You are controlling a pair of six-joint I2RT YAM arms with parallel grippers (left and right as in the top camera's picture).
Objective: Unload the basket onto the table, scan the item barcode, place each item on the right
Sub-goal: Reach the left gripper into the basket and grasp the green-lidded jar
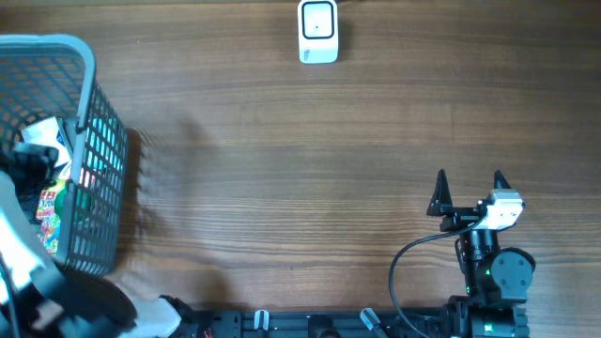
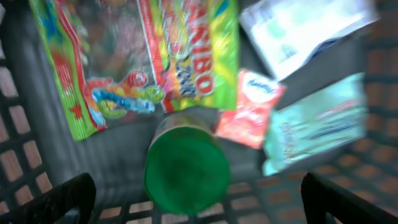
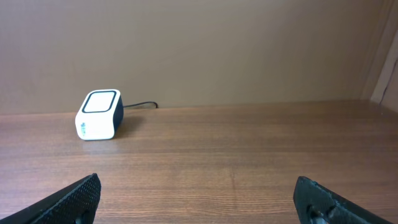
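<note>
Mesh basket [image 1: 101, 160] walls hem the packets [image 2: 186, 50]; open tabletop [image 1: 282, 169] reaches the scanner [image 1: 318, 33].

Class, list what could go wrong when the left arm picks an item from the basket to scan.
1. The open left gripper hangs over a green can right beside a red sachet; closing may pinch both.
2. Its fingers sit near the basket mesh and could snag.

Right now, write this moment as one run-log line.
left gripper: open, in basket above green-lidded can | right gripper: open, empty | barcode scanner: untouched
</note>
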